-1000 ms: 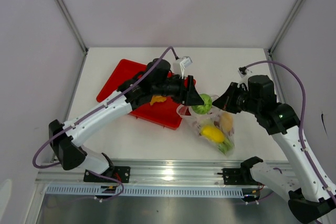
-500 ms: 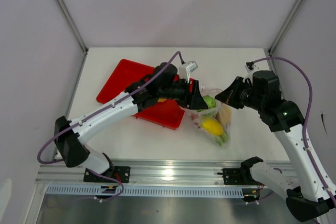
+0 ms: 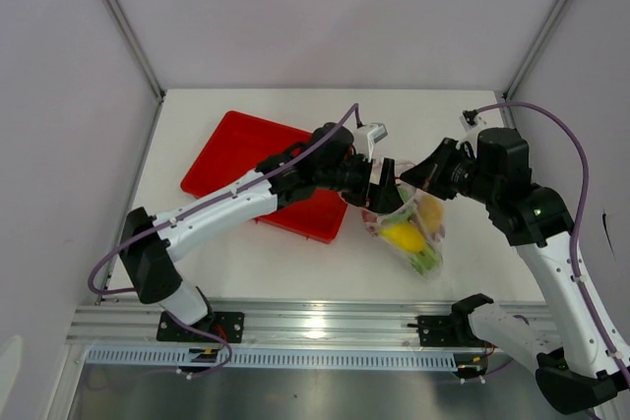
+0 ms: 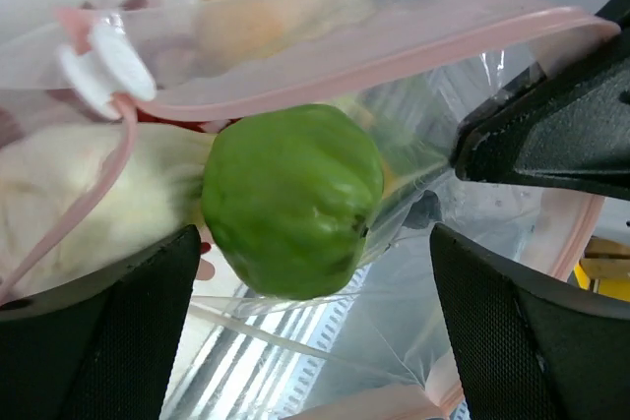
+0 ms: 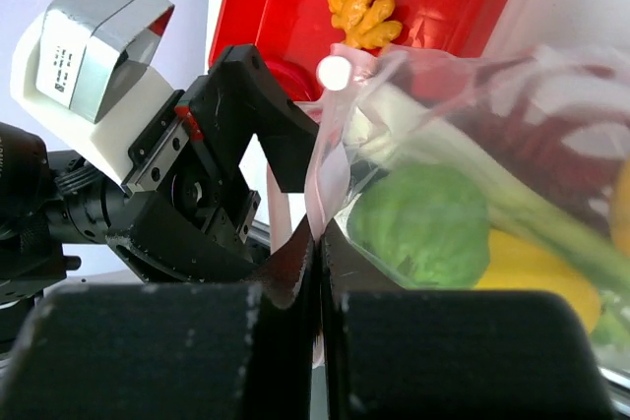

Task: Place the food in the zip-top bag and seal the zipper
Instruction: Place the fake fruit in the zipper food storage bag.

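Nearest the arm bases, just right of centre in the top view, the bag [image 3: 418,243] trails toward the lower right. A yellow fruit [image 3: 402,236] and the green end of the leek [image 3: 425,263] show through its plastic. Just above, both grippers meet at the bag's mouth.

The right gripper [image 5: 320,238] has its fingers pressed together on the mouth edge, pinching the pink strip between them. The left gripper [image 3: 384,179] faces it from the left with its fingers spread wide, gripping nothing.

In the left wrist view, the green fruit [image 4: 292,199] sits beyond those fingers at the centre of the frame. The zipper [image 4: 394,61] arches over it, and a white slider [image 4: 98,51] is at the upper left. The right wrist view shows this fruit inside the bag, beside the leek stalk. The chillies [image 5: 551,145] are a red blur at the right edge.

Farther back, up and left of centre in the top view, the red tray [image 3: 236,150] lies on the white table [image 3: 443,115]. The orange piece [image 5: 359,2] rests on the tray, outside the bag.
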Controlling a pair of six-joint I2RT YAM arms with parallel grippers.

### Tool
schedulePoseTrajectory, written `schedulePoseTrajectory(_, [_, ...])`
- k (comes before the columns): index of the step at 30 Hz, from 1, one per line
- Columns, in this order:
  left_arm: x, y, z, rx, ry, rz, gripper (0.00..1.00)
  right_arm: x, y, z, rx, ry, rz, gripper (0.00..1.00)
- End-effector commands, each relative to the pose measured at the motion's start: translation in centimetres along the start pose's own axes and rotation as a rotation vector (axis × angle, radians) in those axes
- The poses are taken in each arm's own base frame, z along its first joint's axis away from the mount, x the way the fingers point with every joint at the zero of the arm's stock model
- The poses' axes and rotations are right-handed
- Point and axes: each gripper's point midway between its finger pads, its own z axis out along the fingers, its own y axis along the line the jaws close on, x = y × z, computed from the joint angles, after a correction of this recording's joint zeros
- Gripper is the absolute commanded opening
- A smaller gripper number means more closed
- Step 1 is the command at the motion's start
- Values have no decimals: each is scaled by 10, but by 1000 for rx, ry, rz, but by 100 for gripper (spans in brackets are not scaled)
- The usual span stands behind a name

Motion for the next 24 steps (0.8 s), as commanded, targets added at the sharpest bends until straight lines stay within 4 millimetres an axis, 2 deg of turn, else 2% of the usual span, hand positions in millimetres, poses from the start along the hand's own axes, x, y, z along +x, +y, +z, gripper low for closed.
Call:
schedulePoseTrajectory(1, [-27, -16, -20, -15, -114, 47, 99, -25, 35, -15, -120, -89, -25, 0])
schedulePoseTrajectory(2, [-33, -12, -26, -50, -152, 55, 100, -24, 34, -16, -118, -89, -29, 0])
schedulePoseTrajectory(4, [-31, -2, -34, -101, -181, 60, 99, -22, 31, -16, -109, -87, -29, 0])
schedulePoseTrajectory(5, [-35, 3, -47, -145, -229, 65, 100, -21, 31, -16, -108, -84, -32, 0])
schedulePoseTrajectory(7, [-33, 11, -60, -191, -263, 68, 99, -18, 27, -16, -102, -78, -35, 0])
schedulePoseTrajectory(9, [-37, 14, -86, -239, -342, 85, 99, -13, 25, -15, -104, -63, -39, 0])
schedulePoseTrajectory(11, [-34, 24, -100, -291, -369, 97, 100, -8, 23, -12, -110, -36, -42, 0])
schedulePoseTrajectory(12, [-36, 20, -114, -299, -397, 107, 99, -4, 25, -12, -127, -16, -45, 0])
schedulePoseTrajectory(13, [-35, 27, -121, -344, -402, 105, 99, -1, 24, -10, -128, -4, -46, 0])
schedulePoseTrajectory(15, [-41, 26, -135, -379, -424, 105, 99, 2, 23, -9, -134, 5, -47, 0])
schedulePoseTrajectory(16, [-36, 36, -139, -430, -403, 95, 99, 4, 23, -9, -141, 13, -52, 0])
schedulePoseTrajectory(18, [-36, 41, -144, -468, -402, 70, 100, 6, 25, -8, -154, 28, -59, 0])
schedulePoseTrajectory(21, [-29, 40, -136, -424, -376, 68, 99, 11, 25, -6, -168, 53, -65, 0])
schedulePoseTrajectory(24, [-31, 30, -135, -357, -409, 62, 99, 13, 23, -6, -166, 57, -71, 0])
